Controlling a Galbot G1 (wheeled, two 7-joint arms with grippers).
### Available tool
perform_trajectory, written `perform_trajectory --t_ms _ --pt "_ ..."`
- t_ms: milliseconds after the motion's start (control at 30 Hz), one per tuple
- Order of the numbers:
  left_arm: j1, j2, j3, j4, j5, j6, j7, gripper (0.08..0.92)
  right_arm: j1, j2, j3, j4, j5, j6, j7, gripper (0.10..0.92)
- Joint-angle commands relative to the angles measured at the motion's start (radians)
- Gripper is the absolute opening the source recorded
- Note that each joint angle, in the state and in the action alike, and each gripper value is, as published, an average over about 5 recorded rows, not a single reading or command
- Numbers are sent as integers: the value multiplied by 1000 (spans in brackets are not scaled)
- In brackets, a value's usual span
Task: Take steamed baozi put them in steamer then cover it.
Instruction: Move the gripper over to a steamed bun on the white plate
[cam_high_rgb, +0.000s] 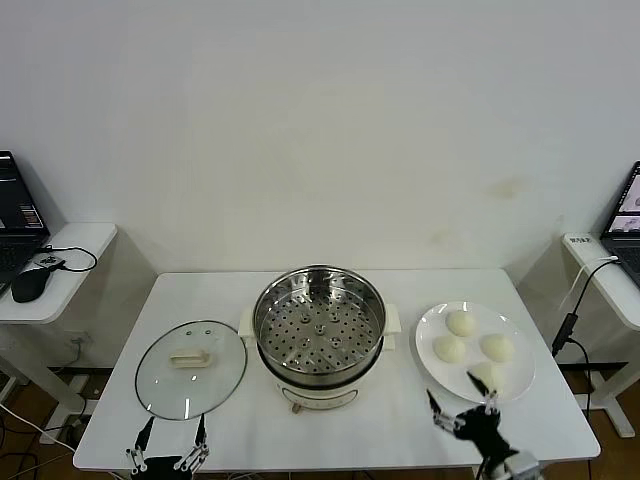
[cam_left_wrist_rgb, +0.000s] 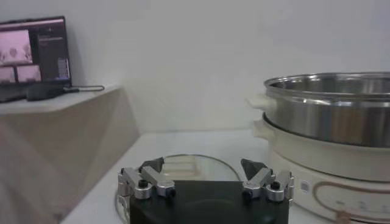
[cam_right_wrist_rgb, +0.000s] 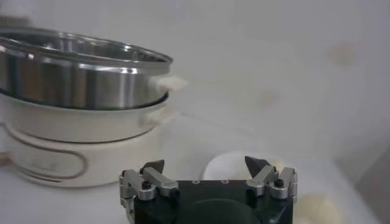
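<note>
The steamer is showing polished, mirror-bright stainless steel on its upper wall and perforated tray, over a smooth cream-white plastic-looking base. Left of the steamer, the cover is presenting clear glossy glass with a thin metal rim and a cream-white handle. Right of the steamer, the steamed baozi are looking matt and smooth on a glossy white plate. The table under the steamer is appearing matt white.

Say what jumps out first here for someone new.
The shiny open steamer at the table's centre, its holed tray empty. To its right sits a white plate with four buns, to its left the glass lid flat on the table. Both claws are open at the near edge: left claw by the lid, right claw by the plate.
</note>
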Motion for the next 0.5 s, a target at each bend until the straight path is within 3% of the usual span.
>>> perform_trajectory --t_ms 33,267,500 --pt "-13 2 -45 -30 28 91 -9 823 296 -219 20 -160 -300 -16 -110 823" --pt "-11 -2 -62 -28 45 112 -20 823 524 -429 -117 -325 -413 7 -393 823" --pt "-15 -2 -69 -15 48 127 -27 823 888 -569 -434 -517 -394 70 -656 823"
